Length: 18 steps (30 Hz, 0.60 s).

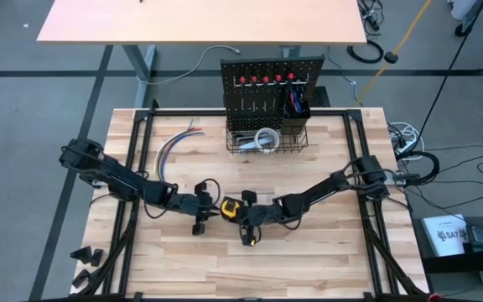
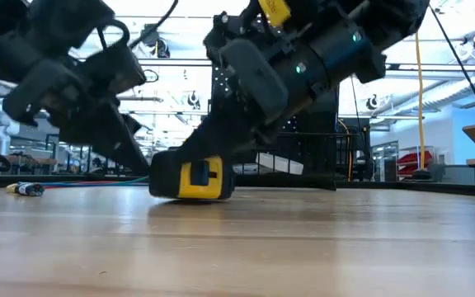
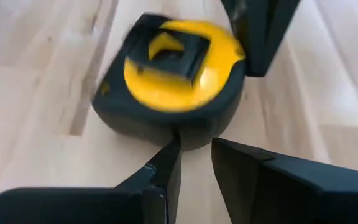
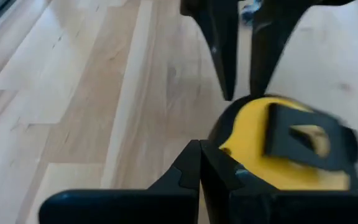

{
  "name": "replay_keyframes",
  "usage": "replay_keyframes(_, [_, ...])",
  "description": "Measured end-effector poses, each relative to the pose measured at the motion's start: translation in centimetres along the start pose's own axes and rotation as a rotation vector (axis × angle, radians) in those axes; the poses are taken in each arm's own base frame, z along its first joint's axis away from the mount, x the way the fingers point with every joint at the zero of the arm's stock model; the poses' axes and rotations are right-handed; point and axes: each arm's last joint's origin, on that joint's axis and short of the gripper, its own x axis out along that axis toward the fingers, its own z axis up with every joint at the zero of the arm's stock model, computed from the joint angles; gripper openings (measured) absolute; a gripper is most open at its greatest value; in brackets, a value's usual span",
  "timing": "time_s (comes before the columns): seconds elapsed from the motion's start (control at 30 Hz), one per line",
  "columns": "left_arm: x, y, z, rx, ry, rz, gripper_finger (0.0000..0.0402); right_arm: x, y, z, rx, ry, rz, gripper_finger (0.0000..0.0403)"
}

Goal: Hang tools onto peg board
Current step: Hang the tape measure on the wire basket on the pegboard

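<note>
Jaws of the left gripper (image 1: 211,210) stand slightly spread just beside the yellow tape measure (image 1: 229,208), not clasping it; the right gripper (image 1: 243,220) has its jaws pressed together against the measure's other side. It lies on the counter (image 1: 309,260), well in front of the peg board (image 1: 271,84). Securing it seems the step in hand; next comes a firm pinch, then lifting.

Yellow tape measure (image 1: 229,207) with black casing, lying on the wooden tabletop near its middle, yellow face turned up. Upright black peg board (image 1: 272,94) at the table's far edge, with red-handled screwdrivers (image 1: 266,81) hanging in a row. White tape roll (image 1: 265,139) in the wire basket (image 1: 267,144) at its base.
</note>
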Motion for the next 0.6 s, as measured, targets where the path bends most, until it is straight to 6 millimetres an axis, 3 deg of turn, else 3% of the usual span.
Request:
replay_keyframes(0.37, [-1.8, 0.1, 1.0, -0.004, -0.039, 0.002, 0.0095, -2.9, -0.6, 2.6, -0.046, -0.026, -0.163, 0.0000])
replay_keyframes(0.5, [-1.7, 0.2, 0.6, -0.007, 0.003, 0.014, 0.0095, -3.8, -0.1, 2.6, -0.067, 0.031, -0.111, 0.0000])
replay_keyframes(0.6, [-1.7, 0.3, 0.2, -0.024, 0.041, 0.025, 0.0095, -3.9, 0.6, 1.9, -0.078, 0.114, 0.046, 0.0000])
